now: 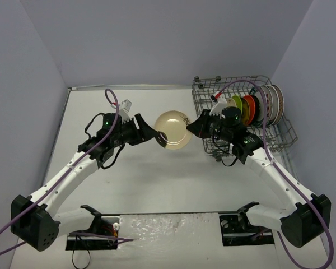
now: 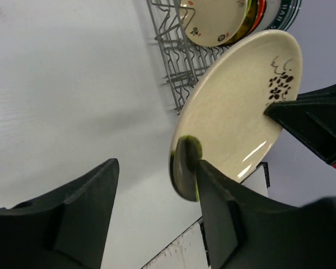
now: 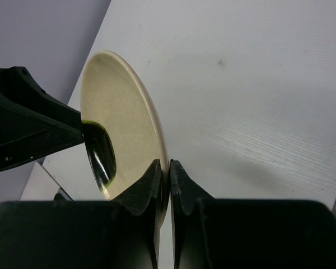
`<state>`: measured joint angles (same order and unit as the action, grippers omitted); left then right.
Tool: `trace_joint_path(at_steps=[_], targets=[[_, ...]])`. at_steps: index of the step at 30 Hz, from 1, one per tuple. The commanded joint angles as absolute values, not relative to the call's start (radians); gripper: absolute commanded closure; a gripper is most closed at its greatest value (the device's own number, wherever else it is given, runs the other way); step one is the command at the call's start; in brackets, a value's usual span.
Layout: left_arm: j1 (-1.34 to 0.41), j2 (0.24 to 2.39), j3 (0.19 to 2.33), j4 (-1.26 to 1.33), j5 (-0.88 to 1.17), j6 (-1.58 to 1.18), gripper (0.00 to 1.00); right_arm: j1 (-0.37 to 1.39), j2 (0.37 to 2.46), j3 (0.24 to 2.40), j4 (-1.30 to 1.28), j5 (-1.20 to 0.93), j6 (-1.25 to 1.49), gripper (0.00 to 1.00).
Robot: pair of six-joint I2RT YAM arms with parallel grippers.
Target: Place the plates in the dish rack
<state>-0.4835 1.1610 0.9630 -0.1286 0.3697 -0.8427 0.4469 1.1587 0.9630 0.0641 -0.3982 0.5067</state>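
Note:
A cream plate [image 1: 172,128] with a small dark pattern hangs tilted above the table between the two arms. My right gripper [image 1: 191,130] is shut on its right rim; in the right wrist view both fingers pinch the plate's edge [image 3: 169,163]. My left gripper [image 2: 155,168] is open at the plate's [image 2: 241,106] opposite rim, which has a dark green patch; one finger is next to that rim and the other is well apart. Several plates [image 1: 257,106] stand on edge in the dish rack [image 1: 201,89] at the back right.
The rack's wire wall [image 2: 182,56] is just to the right of the held plate, with a cream plate [image 2: 215,22] foremost in the row. Grey walls close in the table on three sides. Purple cables loop over both arms.

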Motion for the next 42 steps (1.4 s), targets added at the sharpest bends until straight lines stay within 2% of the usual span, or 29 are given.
trace_joint_path(at_steps=[1,3,5,9,15,19,27,42], targets=[[-0.483,1.132,1.012,-0.269,0.249,-0.741,0.24,0.447,1.099,1.063,0.011,-0.234,0.371,1.0],[-0.479,1.118,1.024,-0.348,0.159,-0.692,0.1,0.444,1.097,1.098,-0.047,-0.081,0.269,1.0],[-0.474,1.095,1.035,-0.454,0.085,-0.626,0.03,0.439,1.098,1.13,-0.089,0.036,0.195,1.0],[-0.46,1.014,1.028,-0.617,-0.135,-0.505,0.03,0.417,1.135,1.188,-0.103,0.374,0.03,1.0],[-0.403,0.908,0.947,-0.647,-0.302,-0.377,0.03,0.347,1.317,1.276,-0.056,0.577,-0.121,1.0],[-0.339,0.858,0.861,-0.594,-0.307,-0.34,0.03,0.287,1.443,1.321,-0.002,0.64,-0.174,1.0],[-0.278,0.861,0.844,-0.542,-0.293,-0.333,0.03,0.239,1.606,1.37,0.125,0.638,-0.221,1.0],[-0.254,0.89,0.845,-0.53,-0.241,-0.328,0.03,0.232,1.735,1.349,0.166,0.565,-0.186,1.0]])
